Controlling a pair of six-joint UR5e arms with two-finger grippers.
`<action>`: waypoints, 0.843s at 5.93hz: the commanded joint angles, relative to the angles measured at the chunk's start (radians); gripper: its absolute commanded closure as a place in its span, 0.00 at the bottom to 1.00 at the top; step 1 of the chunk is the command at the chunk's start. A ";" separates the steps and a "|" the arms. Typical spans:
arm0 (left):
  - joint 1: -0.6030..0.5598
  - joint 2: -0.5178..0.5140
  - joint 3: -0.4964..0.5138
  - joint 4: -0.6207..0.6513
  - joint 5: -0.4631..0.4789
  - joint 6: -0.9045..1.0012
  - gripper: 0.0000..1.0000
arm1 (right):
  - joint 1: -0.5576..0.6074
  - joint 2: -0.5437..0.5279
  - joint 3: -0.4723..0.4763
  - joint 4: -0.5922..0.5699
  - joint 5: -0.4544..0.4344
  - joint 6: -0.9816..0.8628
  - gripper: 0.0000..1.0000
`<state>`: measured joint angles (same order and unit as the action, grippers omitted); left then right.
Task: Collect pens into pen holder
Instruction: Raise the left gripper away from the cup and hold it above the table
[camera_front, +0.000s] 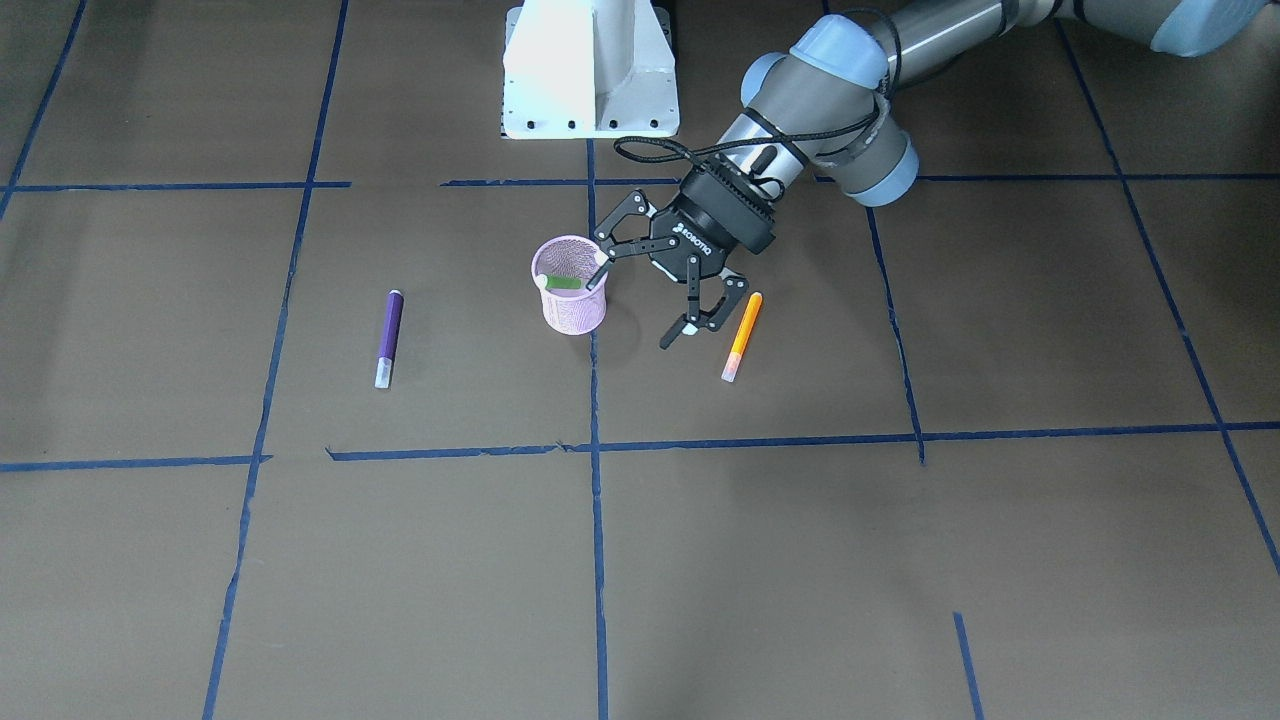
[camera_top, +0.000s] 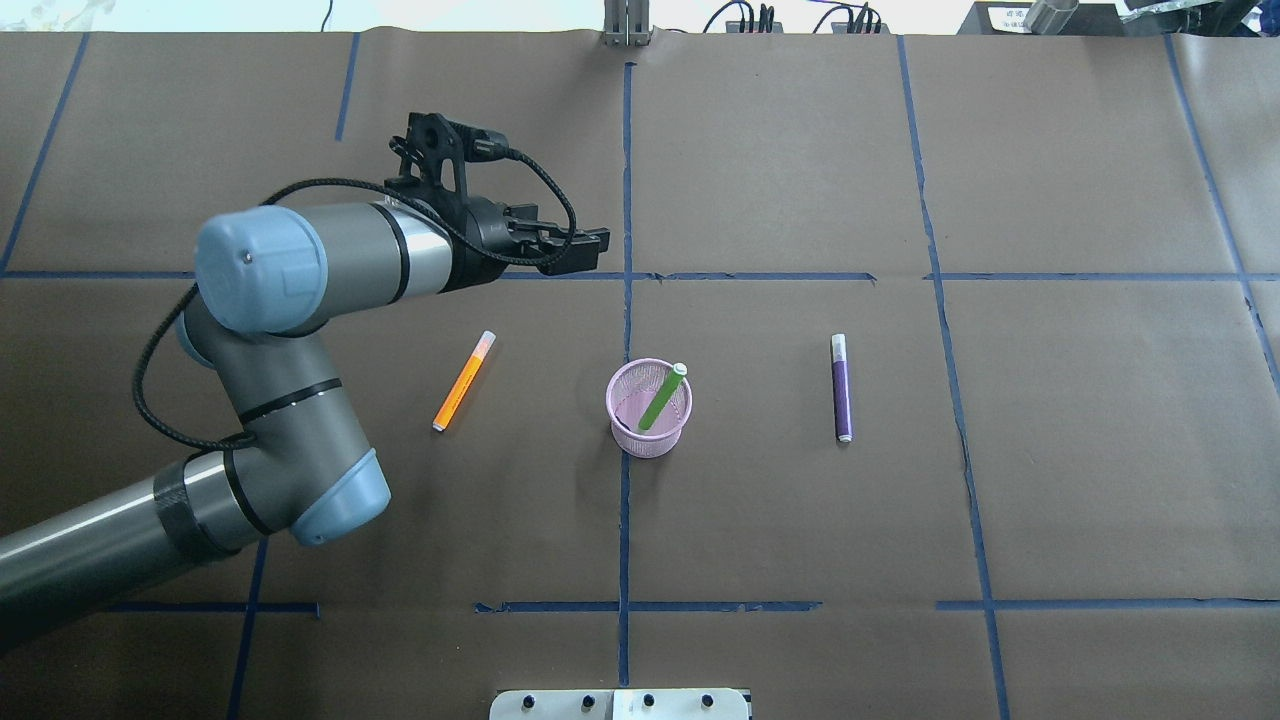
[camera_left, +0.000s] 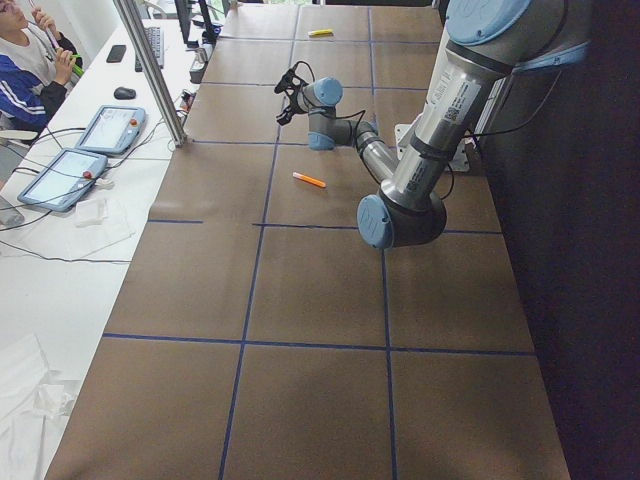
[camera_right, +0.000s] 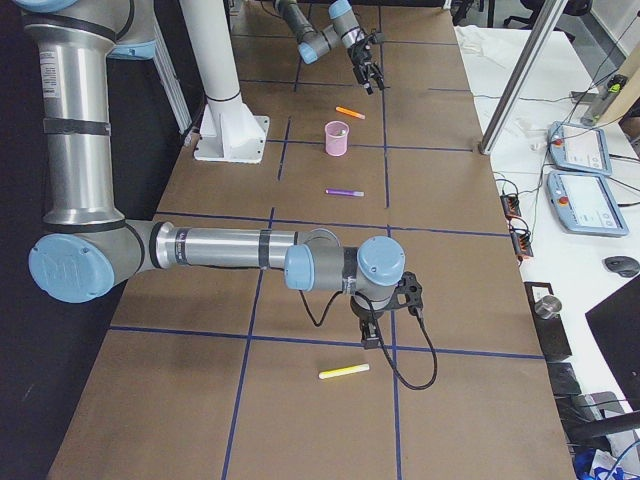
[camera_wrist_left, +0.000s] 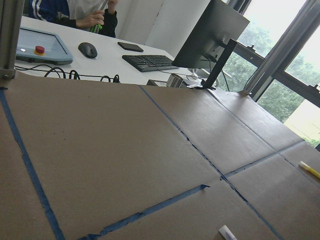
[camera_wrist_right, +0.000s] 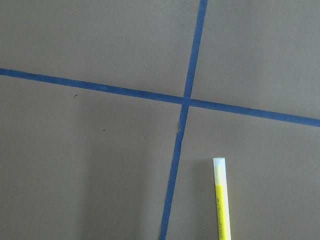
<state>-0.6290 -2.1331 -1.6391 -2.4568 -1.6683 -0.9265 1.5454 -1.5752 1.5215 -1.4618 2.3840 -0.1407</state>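
Observation:
The pink mesh pen holder (camera_top: 650, 436) stands at the table's middle with the green pen (camera_top: 660, 398) leaning inside it; both show in the front view, the holder (camera_front: 573, 315) and the green pen (camera_front: 563, 284). The orange pen (camera_top: 463, 382) lies to the holder's left and the purple pen (camera_top: 841, 388) to its right. My left gripper (camera_front: 640, 298) is open and empty, raised between holder and orange pen (camera_front: 742, 335). My right gripper (camera_right: 368, 336) hangs low over the table far to the right; I cannot tell whether it is open or shut.
A yellow pen (camera_right: 344, 372) lies on the table just by the right gripper and also shows in the right wrist view (camera_wrist_right: 222, 200). The robot's white base (camera_front: 590, 70) stands behind the holder. Blue tape lines cross the brown table cover.

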 joint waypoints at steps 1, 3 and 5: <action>-0.055 0.028 -0.011 0.076 -0.114 0.000 0.00 | -0.040 0.003 -0.215 0.286 -0.015 0.010 0.00; -0.058 0.045 -0.019 0.076 -0.116 0.005 0.00 | -0.082 0.010 -0.334 0.402 -0.055 0.029 0.00; -0.057 0.058 -0.021 0.075 -0.116 0.008 0.01 | -0.109 0.042 -0.346 0.403 -0.062 0.053 0.00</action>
<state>-0.6858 -2.0802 -1.6586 -2.3813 -1.7836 -0.9205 1.4516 -1.5533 1.1862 -1.0629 2.3254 -0.1056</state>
